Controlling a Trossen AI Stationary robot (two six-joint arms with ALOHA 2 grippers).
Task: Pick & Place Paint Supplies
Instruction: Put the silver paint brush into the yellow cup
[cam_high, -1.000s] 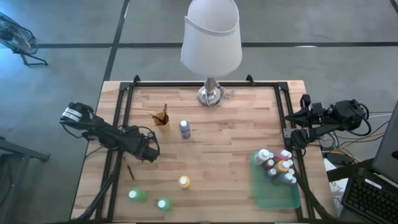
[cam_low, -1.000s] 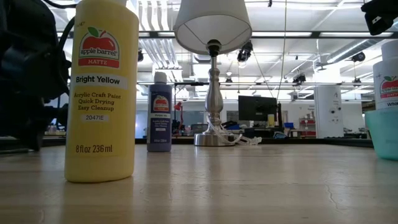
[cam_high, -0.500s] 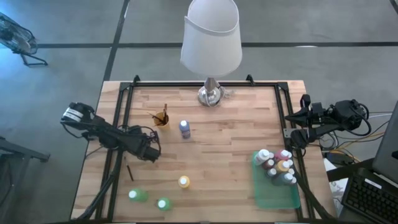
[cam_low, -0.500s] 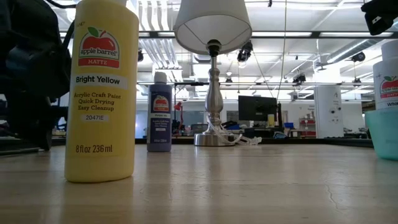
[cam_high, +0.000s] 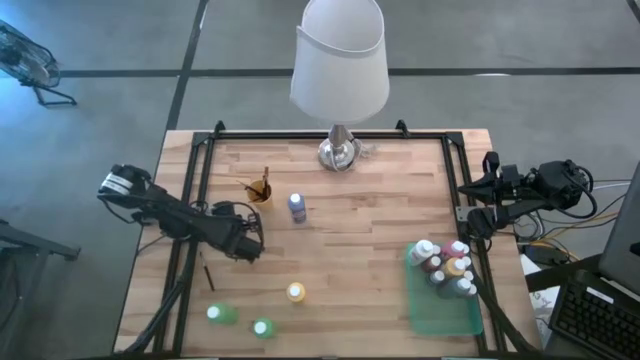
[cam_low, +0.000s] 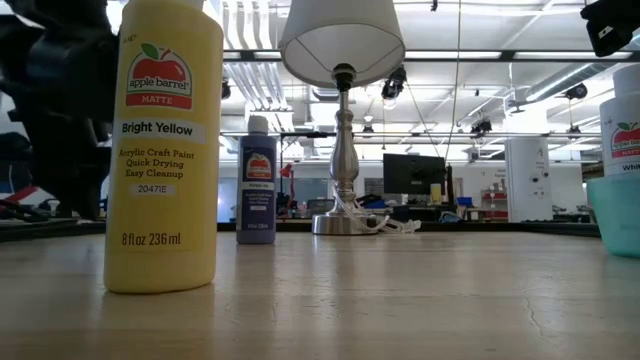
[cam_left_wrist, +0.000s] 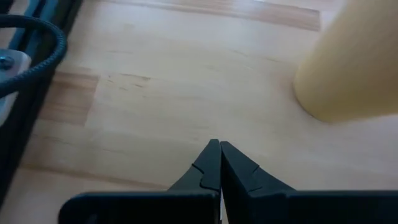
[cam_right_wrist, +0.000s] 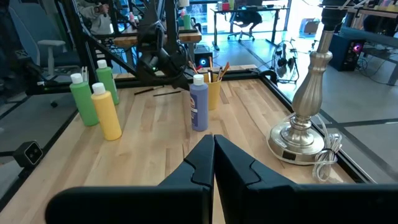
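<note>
Nudged slightly rightward, left pincer (cam_high: 256, 243) stays clenched empty; yellow brush cup shows cropped.

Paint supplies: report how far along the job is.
Done: several bottles stand in the green tray. In hand: nothing; the left gripper is shut and empty over the table, the right gripper shut at the table's edge. Left: the yellow bottle, two green bottles, purple bottle, and the brush.
</note>
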